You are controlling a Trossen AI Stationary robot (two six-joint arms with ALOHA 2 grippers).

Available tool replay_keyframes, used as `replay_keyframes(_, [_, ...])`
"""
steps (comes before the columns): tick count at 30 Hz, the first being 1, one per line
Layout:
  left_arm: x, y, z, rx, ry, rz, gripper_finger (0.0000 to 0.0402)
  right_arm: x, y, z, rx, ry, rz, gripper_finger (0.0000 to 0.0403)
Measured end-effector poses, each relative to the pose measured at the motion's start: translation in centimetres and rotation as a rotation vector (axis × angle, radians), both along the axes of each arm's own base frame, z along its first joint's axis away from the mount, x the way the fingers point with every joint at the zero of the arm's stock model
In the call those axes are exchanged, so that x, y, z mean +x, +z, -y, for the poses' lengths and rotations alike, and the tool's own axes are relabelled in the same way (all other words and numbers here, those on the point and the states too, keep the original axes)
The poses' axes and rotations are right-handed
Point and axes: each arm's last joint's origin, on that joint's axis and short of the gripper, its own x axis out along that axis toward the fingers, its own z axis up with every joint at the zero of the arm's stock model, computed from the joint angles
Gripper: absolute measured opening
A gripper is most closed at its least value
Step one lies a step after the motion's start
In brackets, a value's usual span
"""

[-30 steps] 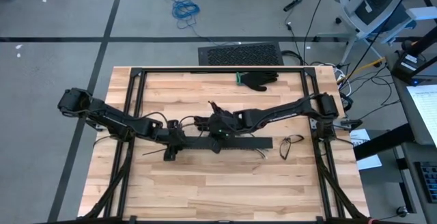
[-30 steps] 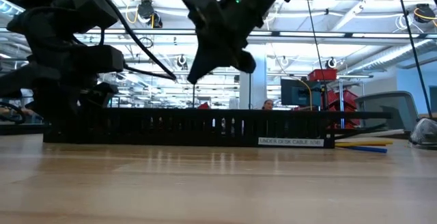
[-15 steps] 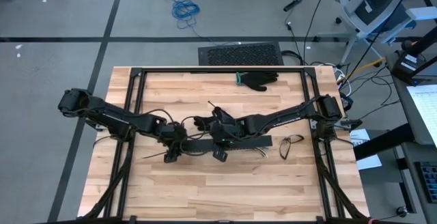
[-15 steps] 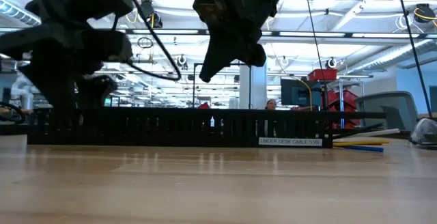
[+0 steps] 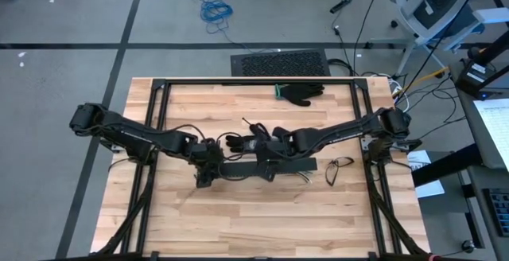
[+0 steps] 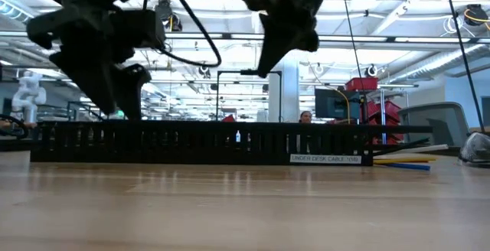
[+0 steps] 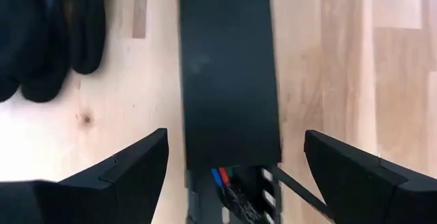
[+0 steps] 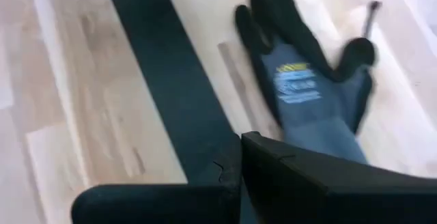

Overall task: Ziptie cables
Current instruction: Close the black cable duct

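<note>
A long black slotted channel (image 5: 262, 167) lies across the middle of the table, closed by a flat black cover (image 7: 229, 74). The cables show as blue, red and dark wires (image 7: 222, 178) inside its uncovered left end. My left gripper (image 7: 232, 149) hangs open above that end, one finger on each side, and touches nothing; the low view has it (image 6: 115, 98) just above the channel (image 6: 207, 142). My right gripper (image 5: 269, 162) is shut and empty, high over the channel's middle (image 8: 164, 80).
One black glove (image 5: 301, 92) lies near the far edge, and a second, with a blue cuff (image 8: 300, 87), lies just beyond the channel. A pair of glasses (image 5: 340, 166) sits past the channel's right end. Yellow and blue cables stick out at the right.
My left gripper has risen off the channel's left end. My right gripper, still shut, has gone up and toward the table's right edge, along the channel.
</note>
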Motion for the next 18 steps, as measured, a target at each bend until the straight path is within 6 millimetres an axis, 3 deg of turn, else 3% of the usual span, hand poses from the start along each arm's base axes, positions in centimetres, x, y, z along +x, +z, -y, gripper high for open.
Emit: replay_keyframes(18, [-0.59,-0.61,0.65,-0.027,0.066,-0.092,0.0331,-1.07,0.47,-0.41,-0.087,-0.018,-0.045,0.0])
